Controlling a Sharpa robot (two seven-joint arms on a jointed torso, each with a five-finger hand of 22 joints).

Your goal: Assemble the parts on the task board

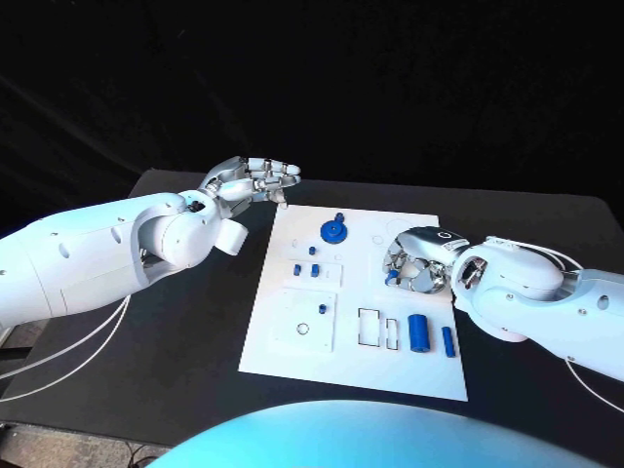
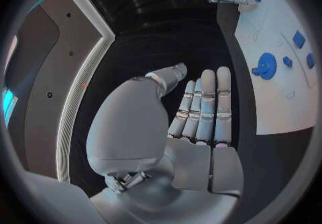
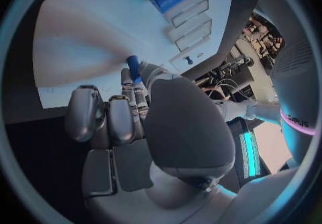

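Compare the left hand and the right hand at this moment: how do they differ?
The left hand sits off the task board by its far corner, holding nothing; the right hand is over the board, pinching a small blue part. The left hand's fingers lie straight together; the right hand's curl. Both are silver.

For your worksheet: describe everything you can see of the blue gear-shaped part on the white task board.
The blue gear is a round, toothed disc with a small knob rising from it, plastic by its look. It sits near the far edge of the task board, on the left hand's side. Neither hand touches it. The left wrist view shows its toothed rim.
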